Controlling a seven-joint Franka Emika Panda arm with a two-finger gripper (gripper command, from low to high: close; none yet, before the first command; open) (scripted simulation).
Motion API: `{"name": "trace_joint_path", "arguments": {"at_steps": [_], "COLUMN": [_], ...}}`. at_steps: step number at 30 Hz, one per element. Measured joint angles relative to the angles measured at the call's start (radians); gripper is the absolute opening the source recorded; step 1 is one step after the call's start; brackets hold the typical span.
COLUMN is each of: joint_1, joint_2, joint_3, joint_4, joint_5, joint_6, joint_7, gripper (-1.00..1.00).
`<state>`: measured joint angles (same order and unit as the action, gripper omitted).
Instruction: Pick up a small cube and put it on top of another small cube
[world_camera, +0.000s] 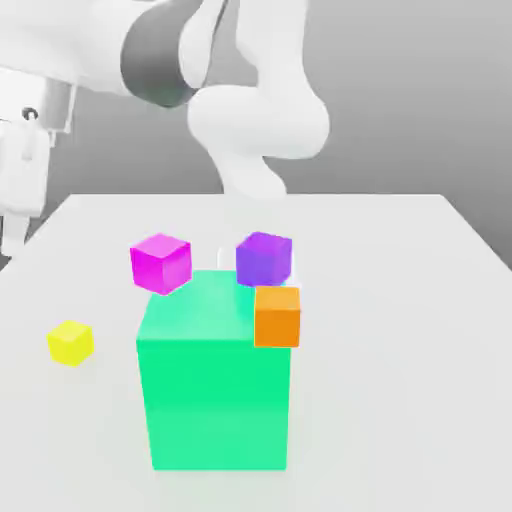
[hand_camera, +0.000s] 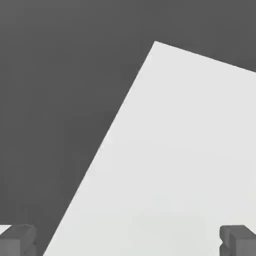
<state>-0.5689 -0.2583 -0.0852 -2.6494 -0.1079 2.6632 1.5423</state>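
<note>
The small cube is plain bright yellow and sits flat on the white table. It is turned a little, so one corner points toward the front. It is far smaller than the big green block. In the exterior view it lies off to the left of the green block, apart from it and not touching it. Nothing sits on top of it. Nothing is holding it, and no other cube touches it.
</note>
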Motion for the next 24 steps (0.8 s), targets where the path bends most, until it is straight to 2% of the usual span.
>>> {"name": "trace_joint_path", "arguments": {"at_steps": [6, 10, 14, 17, 18, 24], "joint_1": [-0.114, -0.2, -0.242, -0.302, -0.317, -0.326], "joint_2": [0.156, 0.262, 0.399, 0.507, 0.534, 0.547], "joint_3": [-0.075, -0.118, -0.053, 0.019, 0.035, 0.044], "joint_4": [-0.102, -0.168, -0.16, -0.141, -0.136, -0.133], "joint_5": [0.021, 0.103, 0.218, 0.265, 0.271, 0.272], "joint_6": [0.107, 0.18, 0.287, 0.374, 0.397, 0.41], "joint_7": [0.177, 0.245, 0.191, 0.156, 0.151, 0.15], "gripper": [0.0, 0.0, 0.0, 0.0, -1.0, -1.0]}}
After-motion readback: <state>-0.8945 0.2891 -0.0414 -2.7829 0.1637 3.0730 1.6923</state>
